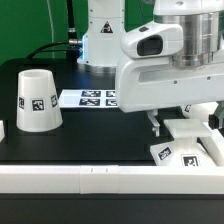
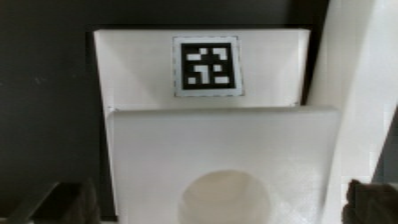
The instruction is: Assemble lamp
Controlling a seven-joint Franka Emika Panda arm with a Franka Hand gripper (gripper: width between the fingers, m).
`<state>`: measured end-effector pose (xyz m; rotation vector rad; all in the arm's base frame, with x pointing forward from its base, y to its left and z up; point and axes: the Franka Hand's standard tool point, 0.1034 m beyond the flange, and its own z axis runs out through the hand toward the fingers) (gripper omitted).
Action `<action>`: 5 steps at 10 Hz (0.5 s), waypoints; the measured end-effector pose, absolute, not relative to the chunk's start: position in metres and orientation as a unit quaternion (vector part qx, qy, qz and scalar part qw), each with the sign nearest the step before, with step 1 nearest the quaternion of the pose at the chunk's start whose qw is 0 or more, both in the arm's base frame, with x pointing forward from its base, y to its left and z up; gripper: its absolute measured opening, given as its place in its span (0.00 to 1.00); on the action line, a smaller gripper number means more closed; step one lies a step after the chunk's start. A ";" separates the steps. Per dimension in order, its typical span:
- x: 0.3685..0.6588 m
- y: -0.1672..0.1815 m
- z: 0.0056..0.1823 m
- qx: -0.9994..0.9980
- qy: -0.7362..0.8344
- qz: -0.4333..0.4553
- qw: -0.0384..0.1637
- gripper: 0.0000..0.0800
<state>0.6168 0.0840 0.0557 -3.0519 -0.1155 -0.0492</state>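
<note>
Nearest the camera: a white rail [image 1: 100, 180] is seen along the front edge of the black bench [image 1: 100, 140] in the exterior view.
Claw [image 2: 214, 204]: its dark fingers [image 2: 61, 203] are spread wide, one at each side of the wrist view, and nothing is held between them.
Lamp base [image 1: 188, 146]: it is laid flat on the bench at the exterior view's right, just behind the rail, with tags on its upper faces.
Base from the claw: the base is found directly beneath the claw. Its raised block with a round socket [image 2: 222, 195] is framed between the two fingers. Whether the fingers touch it cannot be told.
Axis: the base is seen square to the wrist camera. Its tag [image 2: 208, 65] lies at the end away from the fingers, so the fingers are set across the block's width.
Shade [image 1: 38, 100]: it is stood wide end down at the exterior view's left, beside the marker board [image 1: 90, 97] and well apart from the claw.
Bulb: it is partly seen at the exterior view's far right, behind the claw and the base, but not in the wrist view.
Coming move: a rise away from the block, still open, towards the bulb is judged to be called for.
</note>
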 end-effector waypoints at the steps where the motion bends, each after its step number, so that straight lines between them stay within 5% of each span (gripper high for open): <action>1: 0.609 0.079 0.060 -0.998 -0.043 -0.016 0.042 0.87; 5: 0.550 0.088 0.076 -0.999 -0.014 0.000 0.038 0.87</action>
